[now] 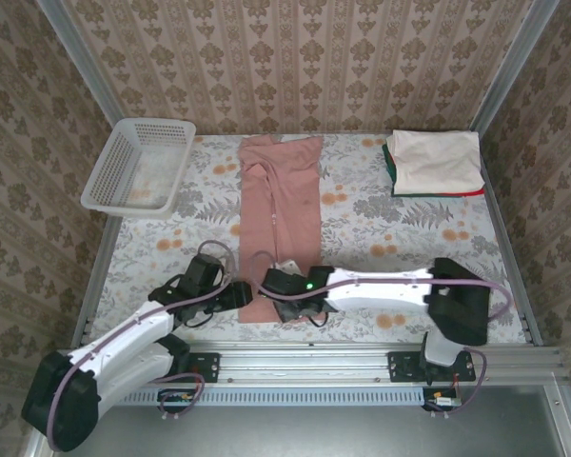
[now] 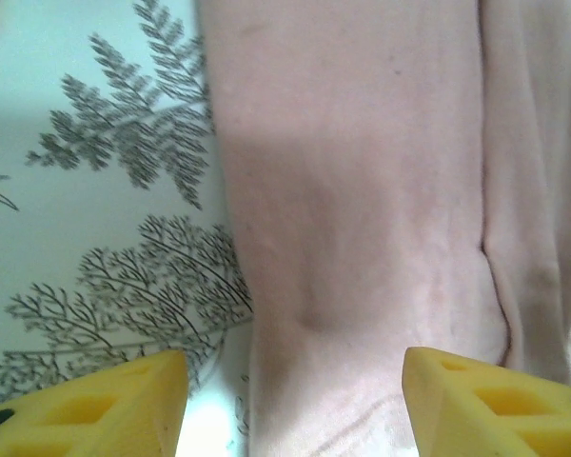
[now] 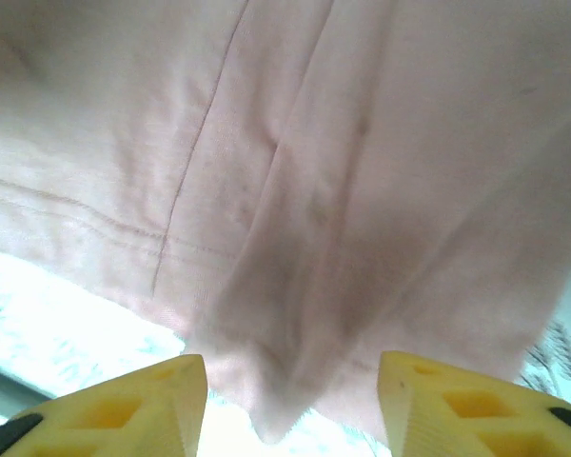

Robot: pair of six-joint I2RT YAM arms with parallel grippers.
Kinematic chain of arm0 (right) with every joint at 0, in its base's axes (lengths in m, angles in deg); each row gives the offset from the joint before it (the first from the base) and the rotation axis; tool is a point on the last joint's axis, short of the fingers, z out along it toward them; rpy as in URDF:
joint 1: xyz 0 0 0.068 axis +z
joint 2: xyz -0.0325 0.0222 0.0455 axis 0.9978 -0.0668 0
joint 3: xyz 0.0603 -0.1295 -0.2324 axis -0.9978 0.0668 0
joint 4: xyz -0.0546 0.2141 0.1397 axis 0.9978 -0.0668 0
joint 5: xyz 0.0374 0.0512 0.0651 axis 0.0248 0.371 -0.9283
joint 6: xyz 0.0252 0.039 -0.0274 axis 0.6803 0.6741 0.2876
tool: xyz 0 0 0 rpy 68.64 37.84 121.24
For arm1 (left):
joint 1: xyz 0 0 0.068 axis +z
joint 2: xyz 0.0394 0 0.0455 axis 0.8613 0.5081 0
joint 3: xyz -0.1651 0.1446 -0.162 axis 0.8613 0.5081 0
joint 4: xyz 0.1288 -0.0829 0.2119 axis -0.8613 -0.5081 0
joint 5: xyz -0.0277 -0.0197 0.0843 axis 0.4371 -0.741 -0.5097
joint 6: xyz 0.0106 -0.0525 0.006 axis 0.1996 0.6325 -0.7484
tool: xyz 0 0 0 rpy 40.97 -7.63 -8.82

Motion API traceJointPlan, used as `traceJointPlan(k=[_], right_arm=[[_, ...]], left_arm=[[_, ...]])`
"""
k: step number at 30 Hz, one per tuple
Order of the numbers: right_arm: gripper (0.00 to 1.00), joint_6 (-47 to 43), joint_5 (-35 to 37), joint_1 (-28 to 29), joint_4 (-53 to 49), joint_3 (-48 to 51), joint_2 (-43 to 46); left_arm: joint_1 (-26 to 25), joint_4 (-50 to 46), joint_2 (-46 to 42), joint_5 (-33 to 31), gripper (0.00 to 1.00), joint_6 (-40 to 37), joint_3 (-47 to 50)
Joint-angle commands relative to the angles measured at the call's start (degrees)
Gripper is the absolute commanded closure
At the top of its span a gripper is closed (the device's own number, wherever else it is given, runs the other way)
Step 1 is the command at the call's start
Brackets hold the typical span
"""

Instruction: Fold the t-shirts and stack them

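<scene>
The dusty-pink tee (image 1: 284,200) lies flat on the surface (image 1: 400,238), which is covered by a cloth with a flower pattern. The tee is folded lengthwise into a long narrow strip. It runs from the middle of the far edge toward the near edge, and a fold line goes along its length.

Both grippers are at the near end of this strip. The left gripper (image 1: 240,293) is at the near left corner of the strip. In the left wrist view its yellow fingers (image 2: 95,405) stand well apart. One is over the flower cloth just beside the left edge of the tee, and the other is over the pink fabric. The fabric lies flat between them, and this gripper has hold of nothing.

The right gripper (image 1: 269,284) is just beside the left one and reaches in from the right side. In the right wrist view its fingers (image 3: 124,409) are also wide apart. The hem of the tee lies in front of them, and the tip of a folded corner is in the gap, but the fingers do not press on it.

At the far right corner of the surface there is a stack of folded tees. A cream tee (image 1: 440,157) is on top, and the edges of a green tee (image 1: 388,164) and a red tee (image 1: 452,194) show under it. A white lattice basket (image 1: 114,167) stands at the far left corner, apart from the pink strip.
</scene>
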Motion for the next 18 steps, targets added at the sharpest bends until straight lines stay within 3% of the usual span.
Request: traceJointPlan(k=[1,7,11,18], right_arm=[[0.43,4.7,2.1,-1.9,0.7,6.3,5.3],[0.43,10.0,-2.2,-4.8,7.9,16.6,6.6],[0.46,9.9,-2.1,-5.0,8.1,16.2,3.9],[0.81,10.7,0.9,-5.3,3.6,16.0,4.9]], left_arm=[[-2.7,-5.1,-2.8,-2.0,0.35,3.0,0.1],[-6.4,-1.6,-3.7,-3.1,0.37,7.0,4.6],[-6.5,1.9,-0.6,-2.4,0.49,7.0,5.2],[-6.5,5.6,2.1,-1.7,0.89,7.2,6.6]])
